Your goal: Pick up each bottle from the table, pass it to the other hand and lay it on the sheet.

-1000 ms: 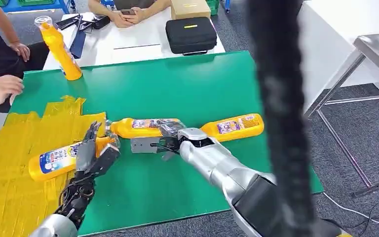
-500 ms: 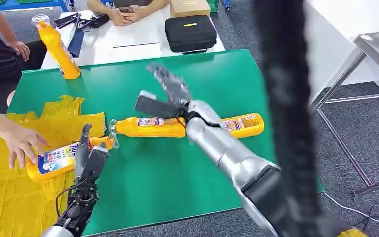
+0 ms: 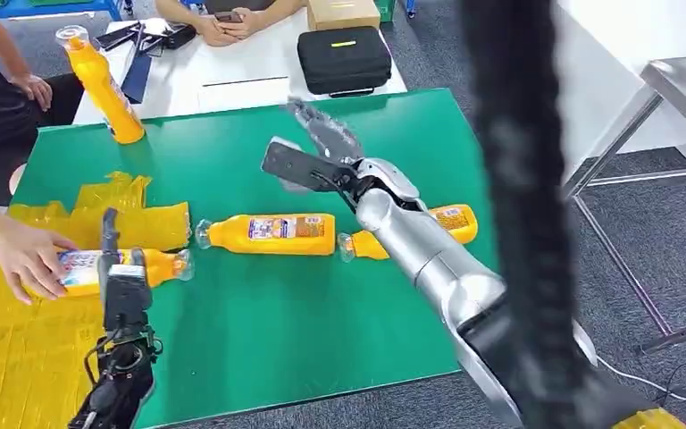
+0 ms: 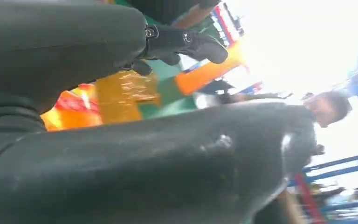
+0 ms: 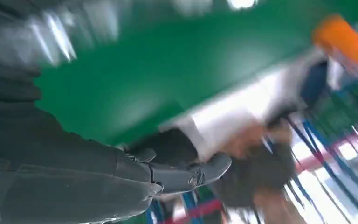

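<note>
Bottle [image 3: 272, 233] lying lengthwise along worktop [image 3: 322, 331] centre, cap toward sheet [image 3: 18, 357]; nearer right robot hand [image 3: 308, 161], released, raised just beyond.

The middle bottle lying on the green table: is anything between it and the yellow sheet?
Nothing visible blocks the middle bottle: bare green table runs from its cap to the yellow sheet, where a person's hand touches another bottle.

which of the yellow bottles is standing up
The bottle at the green table's far left corner, near the seated person. It is upright, cap up. The other three lie on their sides: one under a person's hand at the sheet, two mid-table.
</note>
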Controlling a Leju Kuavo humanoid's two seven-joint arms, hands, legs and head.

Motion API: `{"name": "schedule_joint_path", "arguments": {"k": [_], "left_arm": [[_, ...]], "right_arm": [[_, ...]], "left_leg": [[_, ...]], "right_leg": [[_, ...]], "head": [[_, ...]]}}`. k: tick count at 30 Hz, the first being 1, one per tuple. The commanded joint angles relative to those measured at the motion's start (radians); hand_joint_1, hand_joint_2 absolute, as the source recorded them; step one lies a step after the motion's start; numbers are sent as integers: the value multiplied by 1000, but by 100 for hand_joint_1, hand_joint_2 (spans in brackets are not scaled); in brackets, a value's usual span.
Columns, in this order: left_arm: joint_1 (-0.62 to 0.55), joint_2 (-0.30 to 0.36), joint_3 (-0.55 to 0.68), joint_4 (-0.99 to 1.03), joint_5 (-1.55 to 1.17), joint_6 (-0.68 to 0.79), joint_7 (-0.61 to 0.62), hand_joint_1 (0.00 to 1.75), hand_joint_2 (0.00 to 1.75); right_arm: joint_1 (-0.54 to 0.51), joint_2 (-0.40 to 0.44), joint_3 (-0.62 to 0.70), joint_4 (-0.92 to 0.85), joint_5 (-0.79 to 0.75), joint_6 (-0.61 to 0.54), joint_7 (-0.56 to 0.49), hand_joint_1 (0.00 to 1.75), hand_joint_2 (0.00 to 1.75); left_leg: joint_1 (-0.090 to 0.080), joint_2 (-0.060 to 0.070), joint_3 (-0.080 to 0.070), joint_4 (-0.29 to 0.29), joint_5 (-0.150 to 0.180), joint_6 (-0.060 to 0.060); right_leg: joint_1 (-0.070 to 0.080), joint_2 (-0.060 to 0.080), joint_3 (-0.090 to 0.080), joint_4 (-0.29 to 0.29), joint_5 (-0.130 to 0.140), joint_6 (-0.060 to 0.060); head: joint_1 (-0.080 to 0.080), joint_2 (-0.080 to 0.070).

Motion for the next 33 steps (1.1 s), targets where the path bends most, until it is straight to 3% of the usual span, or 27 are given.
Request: {"name": "schedule_joint_path", "arguments": {"k": [1,2,5,6,7,9,11,13,16,17,18,20,26,31,33], "left_arm": [[63,26,43,-230,85,-138,3,0,0],[82,19,67,-242,67,-155,3,0,0],[150,22,132,-266,52,-174,3,0,0],[185,19,167,-295,48,-173,3,0,0],[198,19,183,-310,43,-187,3,0,0],[200,17,187,-312,41,-190,3,0,0],[212,0,236,-303,54,-216,3,0,0],[233,-13,285,-312,53,-239,3,0,0],[258,-38,320,-347,14,-252,3,0,0],[261,-42,324,-349,3,-253,3,0,0],[262,-47,331,-349,10,-266,3,0,0],[264,-44,328,-352,12,-265,3,0,0],[253,-40,320,-341,15,-266,3,0,0],[206,-34,291,-295,17,-270,3,0,0],[205,-33,286,-290,21,-273,3,0,0]], "right_arm": [[-70,-39,98,252,36,95,65,0,175],[-63,-65,97,250,40,89,51,0,175],[-21,-233,47,148,9,40,-69,0,175],[29,-345,12,16,-18,24,-134,0,175],[61,-400,-9,-70,-28,66,-127,0,175],[71,-412,-16,-95,-28,77,-122,0,175],[184,-512,-91,-330,-32,70,-99,0,175],[348,-668,-203,-622,-24,159,-40,0,175],[542,-793,-397,-849,3,281,-31,0,175],[586,-815,-450,-889,0,310,-33,0,175],[640,-850,-502,-926,-19,360,-34,0,175],[671,-894,-525,-930,-38,413,-36,0,175],[659,-875,-492,-892,-16,432,-21,0,175],[803,-875,-478,-896,33,404,3,0,175],[798,-869,-468,-876,59,384,5,0,175]], "left_leg": [[3,2,7,4,-6,-5],[1,0,1,0,-2,-2],[2,-2,6,1,-4,-3],[2,-6,6,0,-3,-2],[2,-4,7,1,-5,-3],[1,-8,0,0,-1,-1],[0,-11,0,1,-2,-1],[1,-14,1,0,-3,-1],[-1,-20,1,0,-4,3],[0,-27,3,2,-7,2],[-1,-24,1,2,-6,3],[-2,-30,3,3,-9,4],[-4,-13,0,1,-12,8],[-3,-10,1,0,-10,8],[-3,-11,6,1,-12,6]], "right_leg": [[3,-2,8,2,-5,0],[1,-1,2,-1,-1,0],[2,-5,8,-1,-4,0],[2,-8,10,-2,-5,1],[2,-6,9,-2,-5,1],[1,-9,3,-2,-3,1],[1,-11,4,-2,-4,2],[2,-14,6,-3,-6,4],[2,-19,8,-4,-7,5],[2,-27,13,-3,-12,5],[2,-24,8,-3,-11,7],[2,-31,12,-2,-15,9],[-1,-13,5,-3,-10,11],[-1,-12,5,-5,-9,11],[1,-13,11,-4,-12,11]], "head": [[0,0],[0,0],[0,0],[0,0],[-1,0],[0,0],[1,0],[2,0],[1,0],[1,0],[1,0],[1,0],[2,0],[1,0],[1,0]]}}
